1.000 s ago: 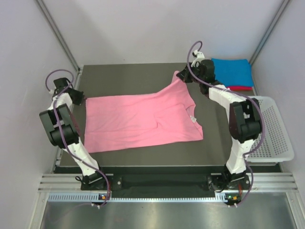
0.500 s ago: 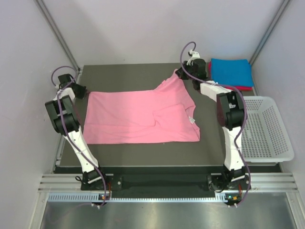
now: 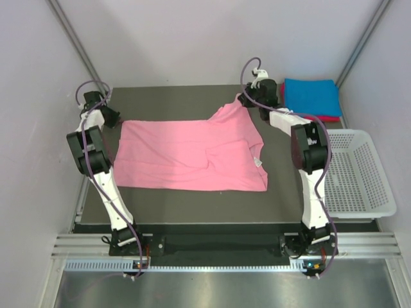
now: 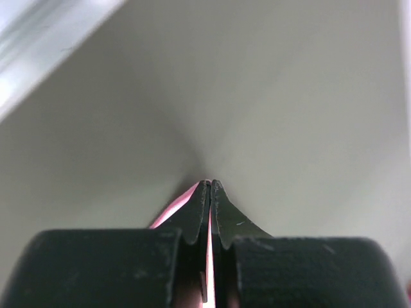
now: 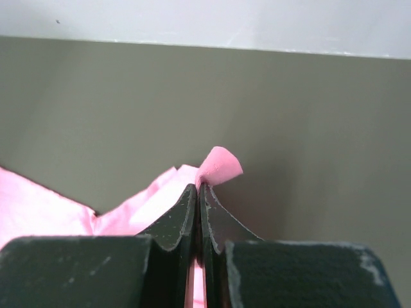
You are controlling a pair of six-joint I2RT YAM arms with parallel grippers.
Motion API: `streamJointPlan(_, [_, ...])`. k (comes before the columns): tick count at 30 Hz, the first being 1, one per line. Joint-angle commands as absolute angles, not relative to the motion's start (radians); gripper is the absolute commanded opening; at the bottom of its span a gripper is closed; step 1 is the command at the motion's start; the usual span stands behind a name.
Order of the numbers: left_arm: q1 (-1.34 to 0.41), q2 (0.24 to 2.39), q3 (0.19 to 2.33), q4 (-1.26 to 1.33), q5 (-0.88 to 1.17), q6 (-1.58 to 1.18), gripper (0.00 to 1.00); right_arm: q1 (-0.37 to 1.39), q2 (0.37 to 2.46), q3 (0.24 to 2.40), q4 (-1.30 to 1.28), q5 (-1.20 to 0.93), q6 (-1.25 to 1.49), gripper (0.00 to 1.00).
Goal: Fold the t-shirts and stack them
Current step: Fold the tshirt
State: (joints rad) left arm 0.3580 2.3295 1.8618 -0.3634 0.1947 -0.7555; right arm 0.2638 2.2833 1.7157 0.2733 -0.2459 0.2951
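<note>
A pink t-shirt (image 3: 192,154) is being held spread out on the dark table (image 3: 180,99), mostly flat, with a wrinkled fold lying across its right half and a white neck label showing near the right edge. The shirt's far left corner is being pinched by the left gripper (image 3: 113,121). In the left wrist view its fingers (image 4: 196,215) are being pressed together, with only a thin strip of pink cloth showing between them. The far right corner is being pinched by the right gripper (image 3: 241,100). In the right wrist view its fingers (image 5: 218,221) are being pressed shut on the cloth, and a small pink tip is curling out past the fingertips. At that corner the cloth is being pulled into a peak toward the far edge of the table. Both arms are being stretched toward the back of the table, one at each side of the shirt. A folded blue t-shirt (image 3: 311,96) is lying at the far right corner, stacked on a folded red t-shirt (image 3: 329,118) of which only a thin edge is showing. The stack is lying just beside the right gripper, apart from the pink shirt. A white mesh basket (image 3: 363,173) is sitting at the right edge of the table, near the stack.
</note>
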Motion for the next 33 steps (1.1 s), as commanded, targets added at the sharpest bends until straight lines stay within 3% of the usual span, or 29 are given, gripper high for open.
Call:
streamJointPlan(1, [0.367, 2.252, 1.901, -0.492, 0.077, -0.634, 0.00, 0.255, 2.171, 1.694, 0.292, -0.264, 0.223, 0.00])
streamJointPlan(9, [0.368, 2.241, 1.862, -0.488, 0.124, -0.568, 0.00, 0.253, 2.068, 1.569, 0.353, -0.252, 0.198, 0.00])
streamJointPlan(16, [0.371, 2.276, 1.851, -0.351, 0.221, -0.649, 0.00, 0.230, 2.150, 1.634, 0.383, -0.244, 0.210, 0.00])
streamJointPlan(33, [0.367, 2.372, 1.974, -0.290, 0.293, -0.744, 0.00, 0.224, 2.186, 1.612, 0.538, -0.224, 0.224, 0.00])
